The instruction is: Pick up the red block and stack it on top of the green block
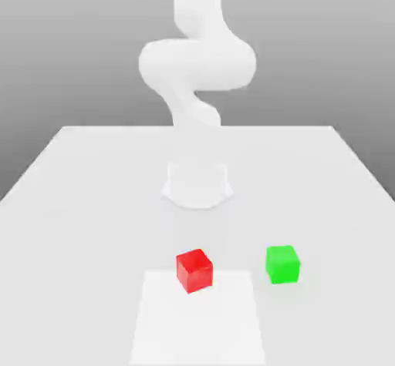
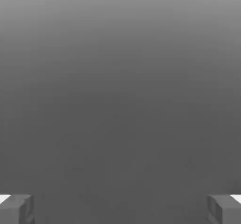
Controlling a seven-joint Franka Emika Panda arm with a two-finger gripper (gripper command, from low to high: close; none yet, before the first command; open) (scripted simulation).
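Note:
The red block (image 1: 194,270) sits on the white table near its front edge, turned slightly. About a block's width away, toward the exterior view's right, rests the green block (image 1: 283,264); the two do not touch. In the hand view my gripper (image 2: 120,209) is open. Its two grey fingertips (image 2: 16,209) stand far apart with nothing between them, and plain grey background lies beyond. Neither block is near the fingers.
The white arm (image 1: 197,64) rises from its round base (image 1: 197,185) at the middle of the table (image 1: 85,203) and curves up past the exterior view's top. A paler rectangular patch (image 1: 200,326) lies under and in front of the red block.

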